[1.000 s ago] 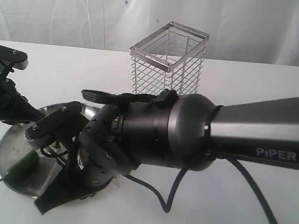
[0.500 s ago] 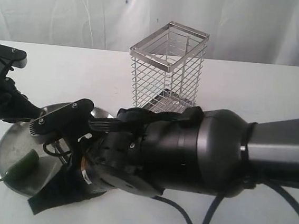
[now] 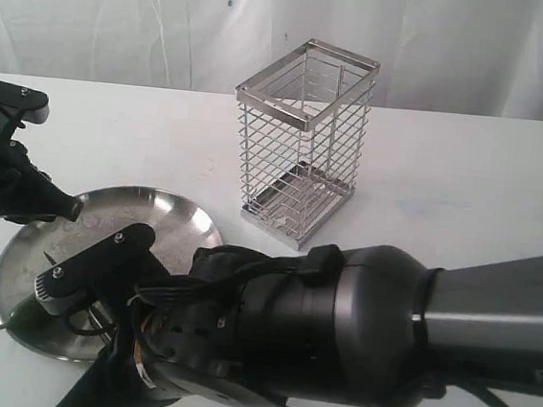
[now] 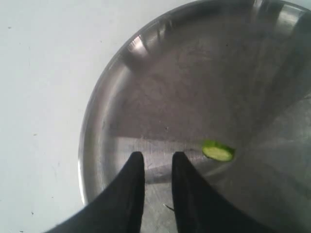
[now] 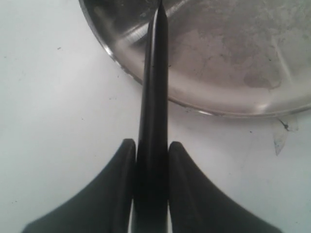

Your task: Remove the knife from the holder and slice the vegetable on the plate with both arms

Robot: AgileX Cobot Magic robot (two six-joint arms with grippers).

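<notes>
Plate [image 4: 160, 92]: round, shallow steel, flat on the white table [image 3: 467, 174]. In the exterior view you see its far and left sides; the middle and near right are behind the right arm [image 3: 364, 338].
In the plate: one small green cut piece of the vegetable [image 4: 217, 151], pale face up, on the plate floor. The large green vegetable also shows in the exterior view, at the plate's near left edge.
Holder [image 3: 302, 134]: chrome wire basket, upright on the table, behind the plate and apart from it.
In the holder: through the wires you see just its own base tray.
Knife [image 5: 154, 87]: out of the holder, in the right gripper [image 5: 151, 144]. The dark blade runs forward from the fingers and the tip reaches over the plate rim. You can't tell if the tip touches the plate.
Right gripper: one finger pressed on each side of the knife, pinching it.
Left gripper [image 4: 158, 158]: over the plate, fingers a narrow gap apart, bare plate showing between them, nothing held.
Vegetable vs left gripper: the piece lies just beside one fingertip, not touching.
Left arm [image 3: 5, 178]: at the plate's left edge in the exterior view.
Knife vs vegetable: the exterior view shows both, the knife tip beyond the vegetable.
</notes>
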